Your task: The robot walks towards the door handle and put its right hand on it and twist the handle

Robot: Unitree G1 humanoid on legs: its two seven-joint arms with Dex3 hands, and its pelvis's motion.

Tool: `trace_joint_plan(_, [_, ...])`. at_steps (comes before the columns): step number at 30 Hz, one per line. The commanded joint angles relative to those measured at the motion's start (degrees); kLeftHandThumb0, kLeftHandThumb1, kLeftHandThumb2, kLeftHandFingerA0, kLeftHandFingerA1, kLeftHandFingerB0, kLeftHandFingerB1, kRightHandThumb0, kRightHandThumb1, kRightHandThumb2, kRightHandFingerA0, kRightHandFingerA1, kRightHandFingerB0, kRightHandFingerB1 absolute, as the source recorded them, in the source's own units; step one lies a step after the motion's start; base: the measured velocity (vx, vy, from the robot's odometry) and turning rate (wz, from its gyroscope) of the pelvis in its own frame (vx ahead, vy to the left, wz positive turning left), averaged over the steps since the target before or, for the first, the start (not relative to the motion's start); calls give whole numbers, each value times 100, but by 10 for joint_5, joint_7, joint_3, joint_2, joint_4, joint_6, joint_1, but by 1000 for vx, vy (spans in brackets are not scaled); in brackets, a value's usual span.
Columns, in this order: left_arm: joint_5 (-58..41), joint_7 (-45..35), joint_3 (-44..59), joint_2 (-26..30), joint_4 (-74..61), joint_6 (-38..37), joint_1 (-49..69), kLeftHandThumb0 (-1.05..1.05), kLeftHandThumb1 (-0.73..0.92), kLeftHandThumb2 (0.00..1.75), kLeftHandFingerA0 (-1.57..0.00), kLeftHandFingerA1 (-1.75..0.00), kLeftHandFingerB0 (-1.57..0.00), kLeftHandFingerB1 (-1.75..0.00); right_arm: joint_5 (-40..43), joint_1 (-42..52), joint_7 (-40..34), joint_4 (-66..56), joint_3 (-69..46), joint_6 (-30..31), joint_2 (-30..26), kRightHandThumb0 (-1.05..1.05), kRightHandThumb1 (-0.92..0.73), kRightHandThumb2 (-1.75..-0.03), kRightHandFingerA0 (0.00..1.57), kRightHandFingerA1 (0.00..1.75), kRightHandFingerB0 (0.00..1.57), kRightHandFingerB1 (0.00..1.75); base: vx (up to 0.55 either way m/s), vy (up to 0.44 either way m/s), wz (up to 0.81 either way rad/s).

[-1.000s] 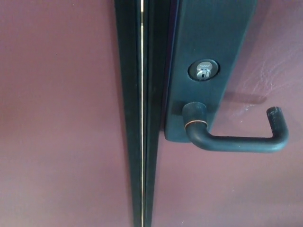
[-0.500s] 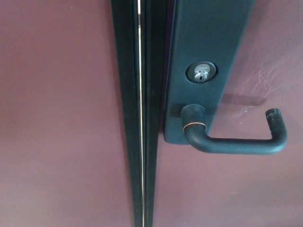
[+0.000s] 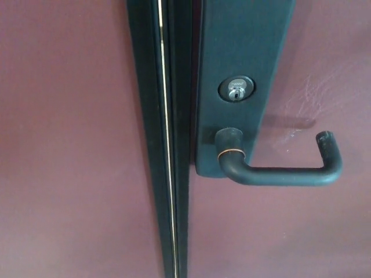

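Neither of my hands shows from my head camera, so whether they are open or closed I cannot tell, and nothing of my arms comes into the picture either. What fills the view is the door at close range. Its dark lever door handle (image 3: 278,171) sits right of centre, low in the frame: the round neck with a thin copper-coloured ring comes out of the dark backplate (image 3: 240,63), bends, and runs level toward the right, then turns up into a short stub at its far end. Nothing touches the handle. Just above the neck, on the same backplate, sits the round lock cylinder (image 3: 236,90), silver-faced with a small keyway. The backplate is a tall dark strip that leans slightly across the frame. To its left run the dark door edges (image 3: 145,139), with a thin bright gap (image 3: 166,145) between them from top to bottom. On both sides the door panels (image 3: 64,145) are a dull reddish brown, with faint pale scuffs on the right one above the handle.
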Motion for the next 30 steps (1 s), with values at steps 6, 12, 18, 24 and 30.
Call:
trace_joint_plan(6, [7,-3,-4,-4,3,3,17,-37,55,56,-71,-48,-51,-39,-218,102,-274,211,354,-299,200,-57,-43,-72,28,48,15,37,0,0,0])
trace_joint_plan(12, [7,-1,-4,-4,4,2,23,-36,55,56,-70,-47,-51,-39,-350,40,-490,451,533,-416,204,-61,-45,-75,30,49,15,38,0,0,0])
trace_joint_plan(18, [4,-1,-1,-8,3,2,22,-37,55,56,-70,-47,-50,-39,-399,-61,-643,687,638,-467,213,-66,-48,-79,30,49,16,39,0,0,0])
trace_joint_plan(24, [-4,-3,7,-8,1,-3,25,-36,56,56,-70,-47,-51,-39,-387,-74,-719,739,672,-477,267,-66,-50,-80,32,49,17,40,0,0,0])
trace_joint_plan(30, [1,1,1,-10,0,-2,18,-36,55,56,-70,-47,-51,-39,-370,-102,-727,747,691,-437,281,-66,-51,-80,30,48,15,39,0,0,0])
